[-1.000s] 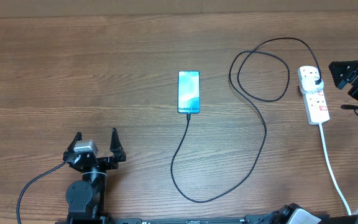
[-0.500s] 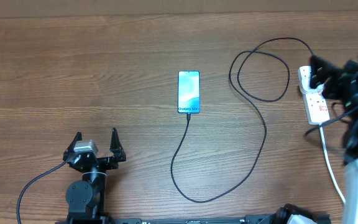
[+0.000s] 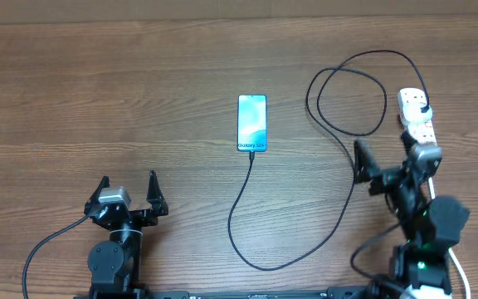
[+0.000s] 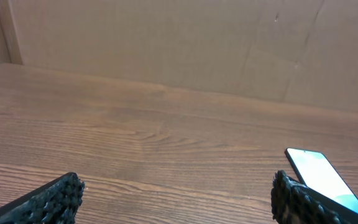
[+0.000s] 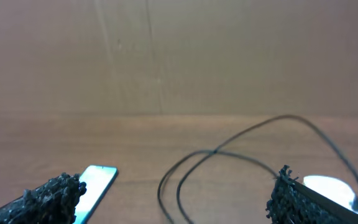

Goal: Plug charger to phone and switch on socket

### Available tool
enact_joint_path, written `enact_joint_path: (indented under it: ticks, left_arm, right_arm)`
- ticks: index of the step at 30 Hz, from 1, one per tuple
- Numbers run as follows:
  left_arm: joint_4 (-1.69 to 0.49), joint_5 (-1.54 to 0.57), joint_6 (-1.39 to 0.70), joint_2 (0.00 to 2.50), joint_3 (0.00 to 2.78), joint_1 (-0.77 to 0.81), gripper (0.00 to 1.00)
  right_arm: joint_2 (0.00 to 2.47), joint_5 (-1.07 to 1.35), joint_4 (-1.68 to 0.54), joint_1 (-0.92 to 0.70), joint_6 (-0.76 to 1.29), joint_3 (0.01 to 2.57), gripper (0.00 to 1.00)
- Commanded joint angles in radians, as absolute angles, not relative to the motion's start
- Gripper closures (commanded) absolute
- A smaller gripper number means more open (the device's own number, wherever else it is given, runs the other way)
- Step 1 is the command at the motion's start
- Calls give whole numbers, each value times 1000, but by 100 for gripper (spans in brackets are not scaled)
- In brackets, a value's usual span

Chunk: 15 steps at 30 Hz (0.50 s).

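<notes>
Charger [image 3: 354, 184], phone [image 3: 252, 123], socket [image 3: 410, 100]: one each; left gripper [image 3: 129, 178], right gripper [image 3: 383, 146], fingers [image 3: 360, 158] apart

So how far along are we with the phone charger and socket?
Looks done: the charger tip meets the phone at its near end, and its plug head sits in the socket. In hand: nothing; the left hand and right hand are both open and empty. Left: the socket's switch, if not already on; I cannot read its state, since the right hand partly covers it.
</notes>
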<state>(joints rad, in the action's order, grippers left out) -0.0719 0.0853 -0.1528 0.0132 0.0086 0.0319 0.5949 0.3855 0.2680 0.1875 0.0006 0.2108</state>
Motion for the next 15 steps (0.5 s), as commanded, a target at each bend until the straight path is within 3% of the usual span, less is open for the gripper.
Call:
enact_joint_path:
  ticks: [1,9,15]
  left_arm:
    - [-71,77,-130,4,5,25,0]
    - [-71,77,-131,4,5,25,0]
    - [-71,77,-131,4,5,25,0]
  right_arm:
    - [484,374,274,176,4,128,0]
    - [224,298,196,175,4,9,0]
    - [41,171,-13,134,5,8,0]
